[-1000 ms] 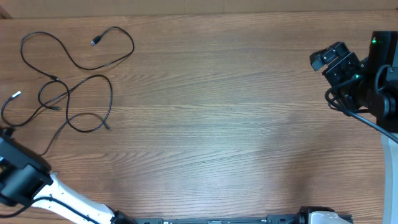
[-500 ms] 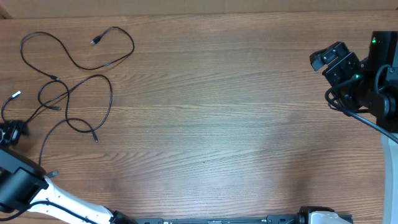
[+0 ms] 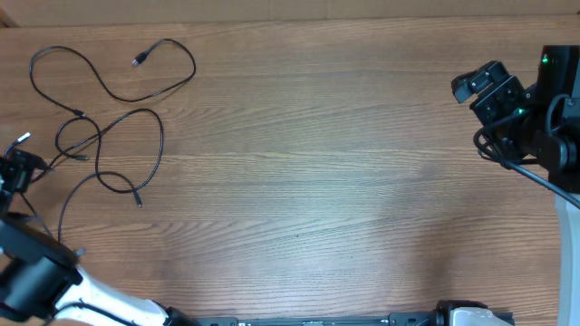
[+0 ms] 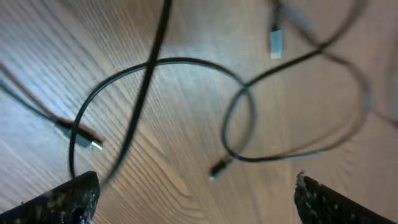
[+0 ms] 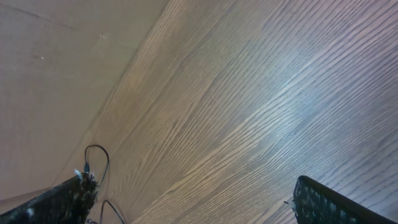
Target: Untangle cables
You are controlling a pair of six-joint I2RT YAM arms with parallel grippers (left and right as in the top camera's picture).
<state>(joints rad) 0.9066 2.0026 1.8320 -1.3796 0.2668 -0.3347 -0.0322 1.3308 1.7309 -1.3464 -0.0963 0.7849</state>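
Several thin black cables lie loosely looped at the table's far left. One wide loop ends in a plug. Below it, crossing loops end in a small plug and a silvery-white tip. My left gripper is at the left edge beside these loops, open and empty. In the left wrist view its dark fingertips stand wide apart over crossed cable loops and a pale plug. My right gripper hangs open at the far right, well away from the cables.
The wooden table stretches between the two arms. The right wrist view looks across bare wood to a distant cable loop. A thick black arm wire runs by the right arm.
My left gripper has gone from shut to open and let go of a cable. It moved toward the far side. The lower cable's plug end slid down and left.
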